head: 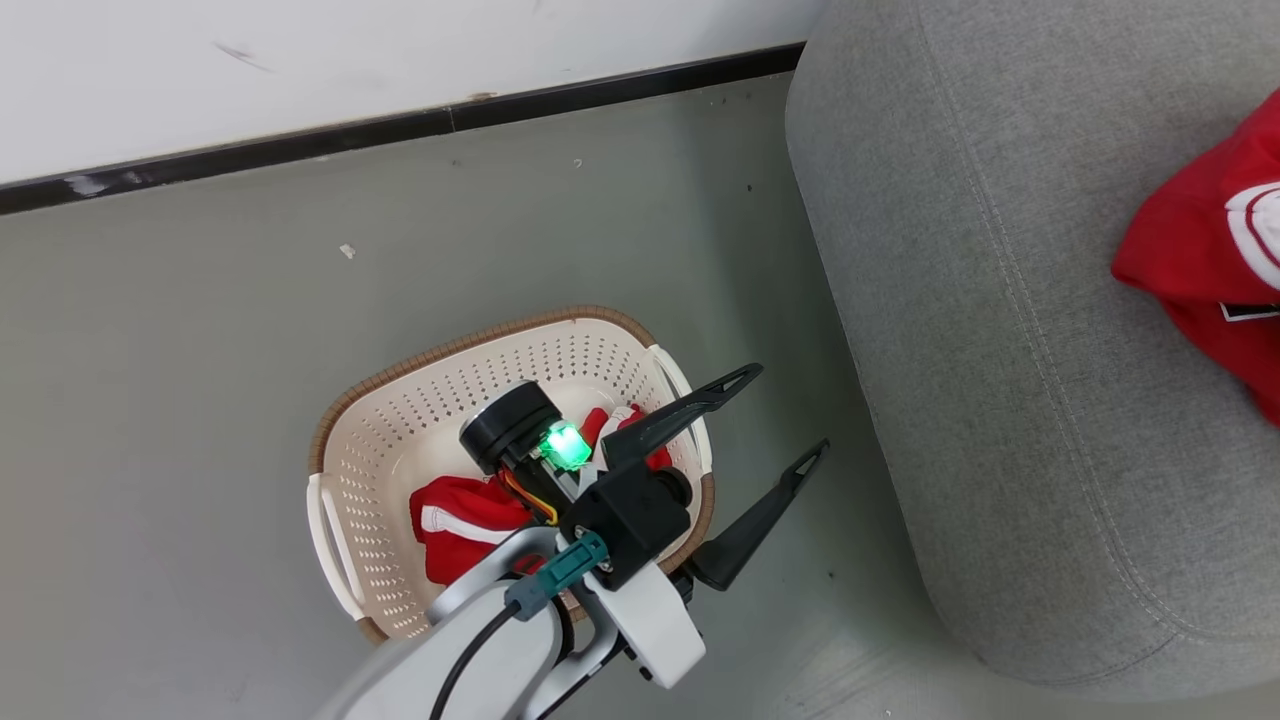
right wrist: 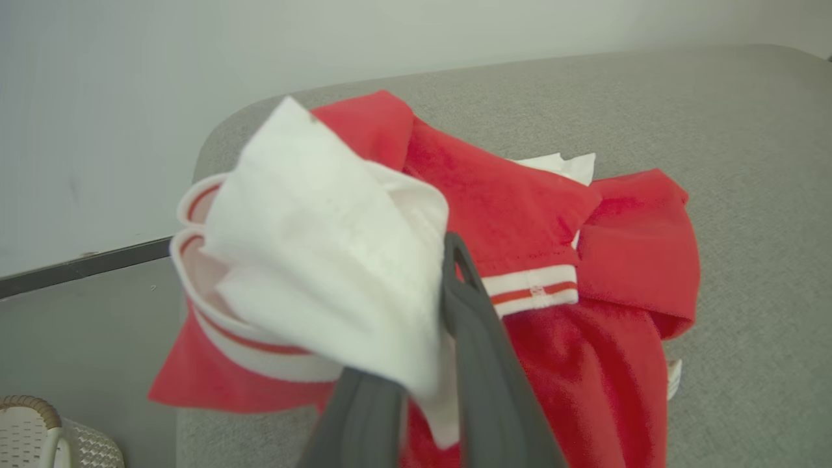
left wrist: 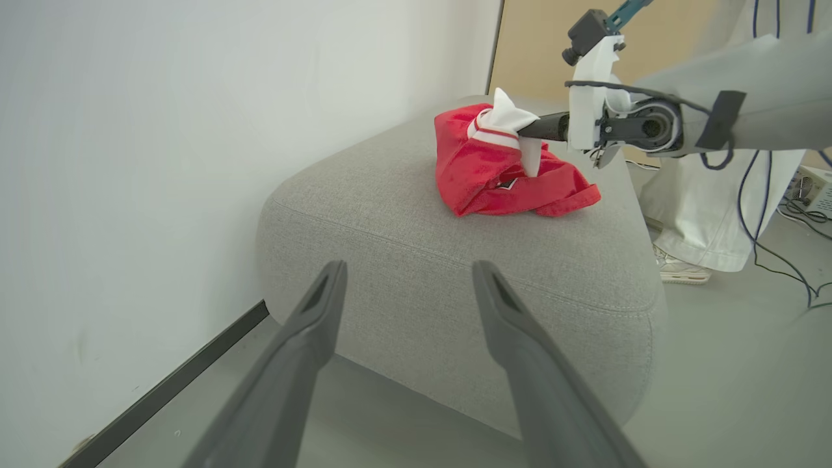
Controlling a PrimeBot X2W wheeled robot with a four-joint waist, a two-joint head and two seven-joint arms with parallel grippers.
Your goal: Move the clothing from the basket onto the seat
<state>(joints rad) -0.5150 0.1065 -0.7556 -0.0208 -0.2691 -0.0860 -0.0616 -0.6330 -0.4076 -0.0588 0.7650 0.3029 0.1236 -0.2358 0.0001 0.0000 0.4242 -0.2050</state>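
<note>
Here, right end effector (right wrist: 432, 260) narrowly pinches the red garment (right wrist: 520, 214) by its collar (right wrist: 312, 260); left end effector (head: 785, 410) gapes empty.

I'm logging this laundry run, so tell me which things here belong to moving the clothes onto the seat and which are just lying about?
Job: collared red garment on the seat, pinched by the right gripper; second red garment in the basket.
Lying about: cables, a person's shoe and a white scrap on the floor.
</note>
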